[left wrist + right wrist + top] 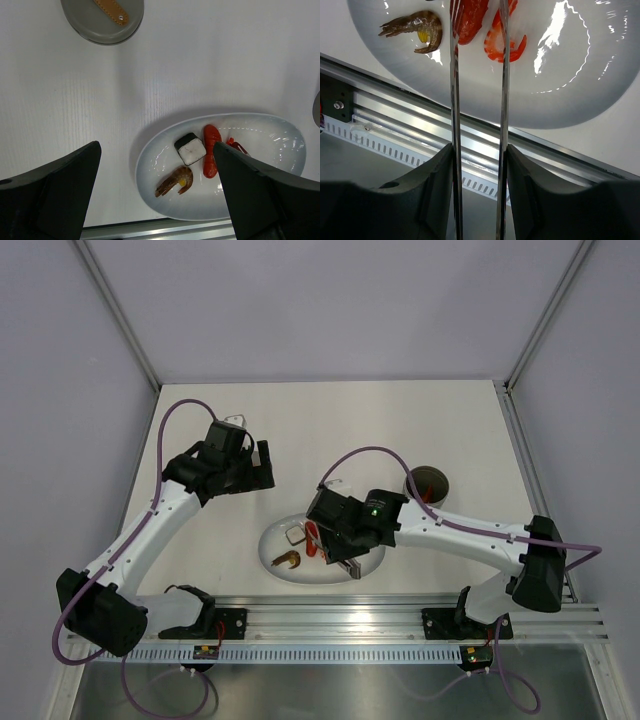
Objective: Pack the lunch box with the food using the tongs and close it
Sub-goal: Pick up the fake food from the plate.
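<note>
Left gripper (156,147) hangs over the white table (400,420), jaws wide apart, nothing in them. Right gripper (479,150) is clamped on the long slim silver metal tongs (455,125), one finger pressing each arm from outside. The tongs' arms stand apart and reach out over the white oval plate (270,140). One tip sits by the red sausage (211,150), the other arm crosses the orange-red shrimp piece (505,42). We can't tell if either is pinched. Also on the plate are a brown shrimp (175,181) and a white square with a dark band (190,148). The small dark grey cylindrical lunch box (428,483) stands upright and open beyond the right arm, off the plate. Its round grey lid with tan bar handle (102,20) lies flat on the table, well apart from the plate.
</note>
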